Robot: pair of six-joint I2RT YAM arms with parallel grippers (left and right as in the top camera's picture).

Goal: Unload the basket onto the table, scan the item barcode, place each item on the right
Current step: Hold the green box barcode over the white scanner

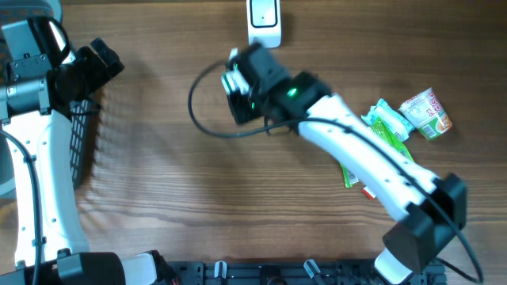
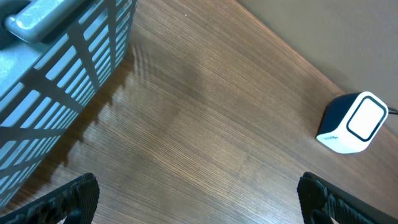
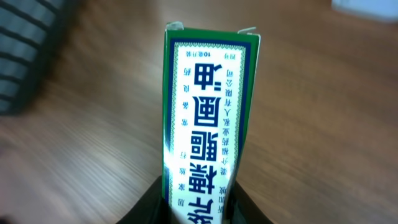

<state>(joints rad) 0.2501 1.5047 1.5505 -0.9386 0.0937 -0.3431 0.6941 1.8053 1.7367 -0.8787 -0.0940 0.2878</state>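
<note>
While overhead barely shows it, right gripper (image 3: 200, 210) clamps a green box (image 3: 208, 118).

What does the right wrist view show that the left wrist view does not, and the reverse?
Only right wrist: a tall green-and-white cardboard box with Chinese print, held by the right gripper. Only left wrist: the open left gripper. Both: the brown wooden table; also the slatted plastic basket and probably the white-and-navy barcode scanner, sharp in the left wrist view, mere blurs at the right wrist view's top corners.
</note>
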